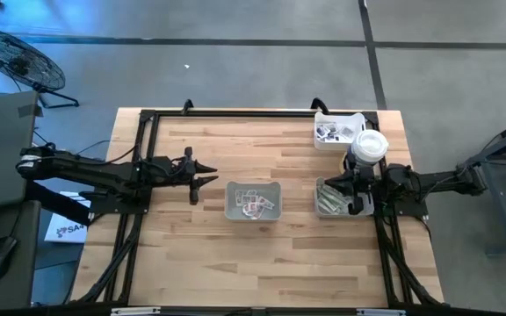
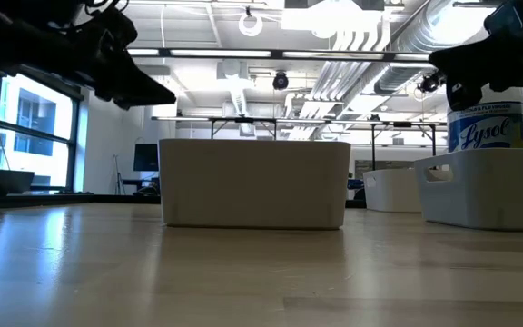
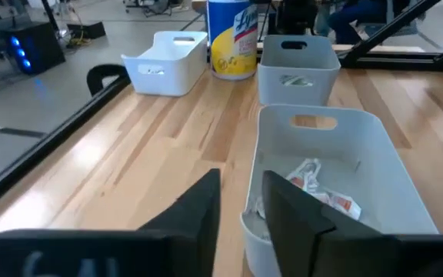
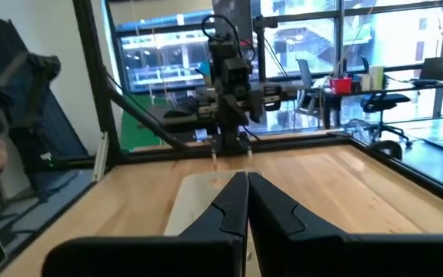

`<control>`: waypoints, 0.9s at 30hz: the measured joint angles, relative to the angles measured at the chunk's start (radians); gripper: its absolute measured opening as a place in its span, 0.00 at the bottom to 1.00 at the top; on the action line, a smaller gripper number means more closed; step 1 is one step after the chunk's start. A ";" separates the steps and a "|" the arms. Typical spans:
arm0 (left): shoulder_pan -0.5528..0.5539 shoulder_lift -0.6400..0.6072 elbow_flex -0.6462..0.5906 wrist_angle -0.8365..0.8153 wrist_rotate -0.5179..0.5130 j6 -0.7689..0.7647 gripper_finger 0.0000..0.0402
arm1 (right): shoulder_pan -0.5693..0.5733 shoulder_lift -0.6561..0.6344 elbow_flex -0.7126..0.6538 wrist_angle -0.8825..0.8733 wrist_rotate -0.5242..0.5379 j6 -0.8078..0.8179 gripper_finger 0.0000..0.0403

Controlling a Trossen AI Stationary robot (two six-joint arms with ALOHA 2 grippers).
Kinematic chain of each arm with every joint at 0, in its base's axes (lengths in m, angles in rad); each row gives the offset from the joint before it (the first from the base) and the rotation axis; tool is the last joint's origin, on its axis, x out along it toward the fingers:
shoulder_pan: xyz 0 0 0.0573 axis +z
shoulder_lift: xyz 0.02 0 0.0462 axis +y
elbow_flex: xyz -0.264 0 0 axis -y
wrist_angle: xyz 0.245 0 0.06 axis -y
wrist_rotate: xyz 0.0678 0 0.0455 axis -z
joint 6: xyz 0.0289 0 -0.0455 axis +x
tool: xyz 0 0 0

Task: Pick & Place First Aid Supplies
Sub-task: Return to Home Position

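The first aid supplies lie in grey trays. The middle tray [image 1: 232,200] [image 3: 394,158] holds crumpled white packets with red print [image 1: 253,205] [image 3: 314,183]. The right tray [image 1: 321,204] [image 3: 298,58] holds pale green strips [image 1: 328,201]. The far tray [image 1: 321,140] [image 3: 164,65] holds white packets with dark print [image 1: 330,132]. My left gripper [image 1: 206,175] [image 3: 241,201] hovers open just left of the middle tray. My right gripper [image 1: 334,183] [image 4: 246,185] hangs shut over the right tray, and nothing shows between its fingers.
A white-lidded Lysol bottle [image 1: 370,147] [image 2: 487,123] [image 3: 231,38] stands upright between the far tray and the right tray, close to my right arm. Bare wood lies between the left gripper and the table's near edge. A black frame [image 1: 148,114] rims the table.
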 joint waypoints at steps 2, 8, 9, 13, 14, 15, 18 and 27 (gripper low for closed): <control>0.000 0.000 -0.010 0.003 0.003 -0.019 0.19 | 0.000 0.000 0.000 -0.008 0.006 -0.013 0.01; 0.000 -0.004 -0.060 0.014 -0.013 -0.039 0.02 | -0.001 0.000 0.000 -0.010 0.054 -0.017 0.00; 0.000 -0.009 -0.078 0.017 -0.024 -0.045 0.01 | -0.001 0.000 0.000 -0.010 0.055 -0.018 0.00; 0.000 -0.051 -0.170 0.133 -0.030 -0.058 0.02 | -0.001 0.000 0.000 -0.010 0.056 -0.017 0.01; 0.000 -0.068 -0.193 0.167 -0.030 -0.059 0.01 | -0.001 0.000 0.000 -0.010 0.056 -0.017 0.01; 0.000 -0.086 -0.214 0.191 -0.032 -0.058 0.01 | -0.001 0.000 0.000 -0.011 0.056 -0.018 0.02; 0.000 -0.156 -0.258 0.182 -0.037 -0.053 0.01 | -0.001 0.000 0.000 -0.011 0.056 -0.017 0.02; 0.000 -0.437 -0.269 0.065 0.023 0.081 0.00 | -0.001 0.001 0.000 -0.014 0.056 -0.017 0.02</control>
